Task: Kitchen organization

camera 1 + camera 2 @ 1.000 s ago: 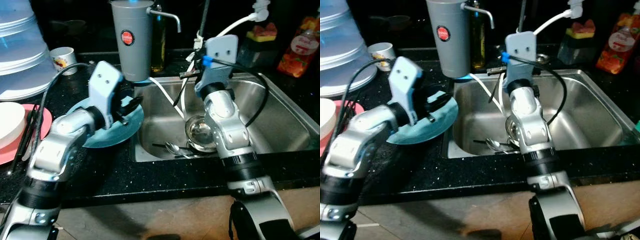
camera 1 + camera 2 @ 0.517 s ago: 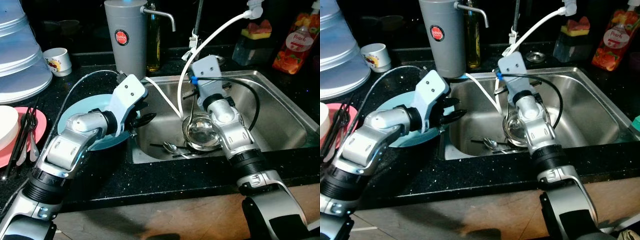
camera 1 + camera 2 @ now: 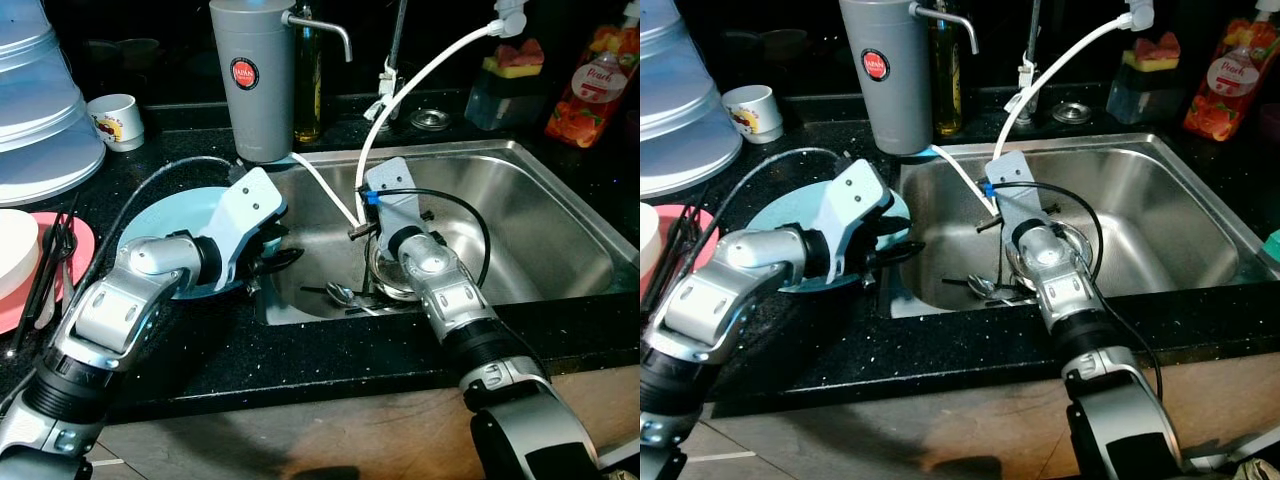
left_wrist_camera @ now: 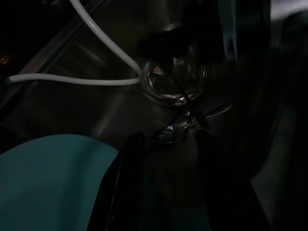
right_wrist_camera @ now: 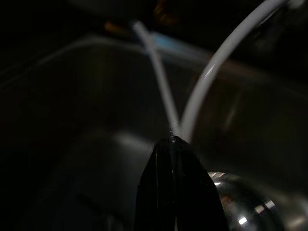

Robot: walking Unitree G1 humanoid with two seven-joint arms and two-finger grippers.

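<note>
I hold left gripper (image 4: 166, 159) parted at sink (image 3: 560, 215) edge by teal plate (image 3: 160, 225) — lined toward spoons (image 3: 345, 293) | right gripper (image 5: 175, 159) pinched on a thin utensil over steel bowl (image 3: 1055, 250) — ready to dip.

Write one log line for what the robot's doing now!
left gripper: open, by teal plate at sink edge | right gripper: shut, over steel bowl
</note>
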